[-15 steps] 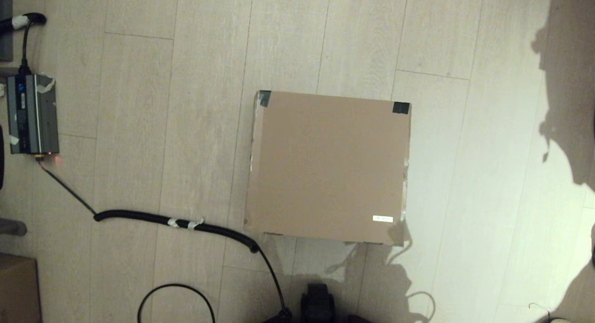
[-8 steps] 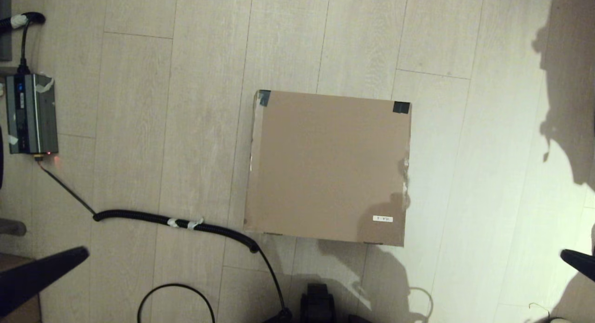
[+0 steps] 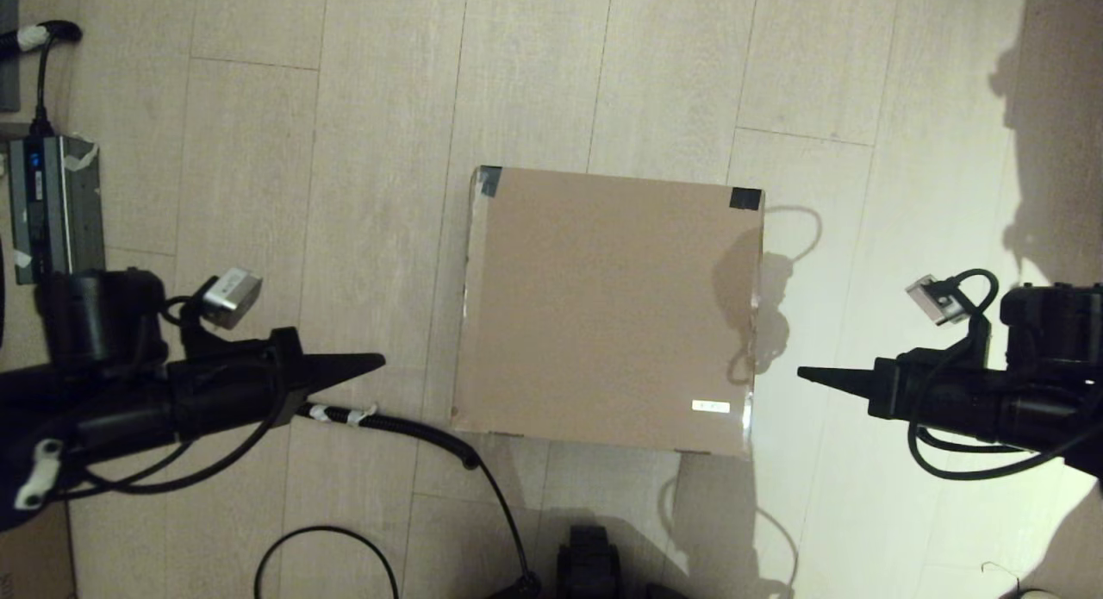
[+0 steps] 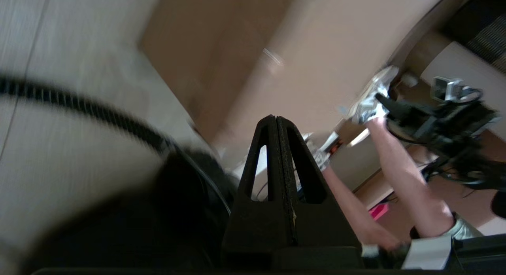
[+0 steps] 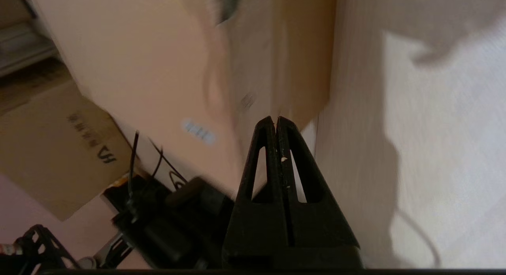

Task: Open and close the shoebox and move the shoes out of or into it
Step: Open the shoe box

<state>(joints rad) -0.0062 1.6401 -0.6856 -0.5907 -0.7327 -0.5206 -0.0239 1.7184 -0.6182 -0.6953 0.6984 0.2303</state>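
The brown cardboard shoebox (image 3: 607, 310) sits closed on the wooden floor, with black tape at its far corners and a small white label near its front right corner. The shoes are hidden. My left gripper (image 3: 379, 359) hovers left of the box, its tip pointing at the box's left side, fingers shut on nothing. My right gripper (image 3: 801, 373) hovers right of the box, pointing at its right side, also shut and empty. The left wrist view shows the left gripper (image 4: 275, 117) and the shoebox (image 4: 221, 49); the right wrist view shows the right gripper (image 5: 275, 118) near the shoebox (image 5: 166, 69).
A coiled black cable (image 3: 388, 422) runs across the floor to the box's front left corner. A grey power unit (image 3: 53, 207) lies at far left. A smaller plain carton (image 3: 26, 564) sits at the bottom left corner. In the left wrist view a person's arm (image 4: 399, 180) appears.
Both arms have swung into view from the bottom corners and now flank the box, left and right. The box has not moved.
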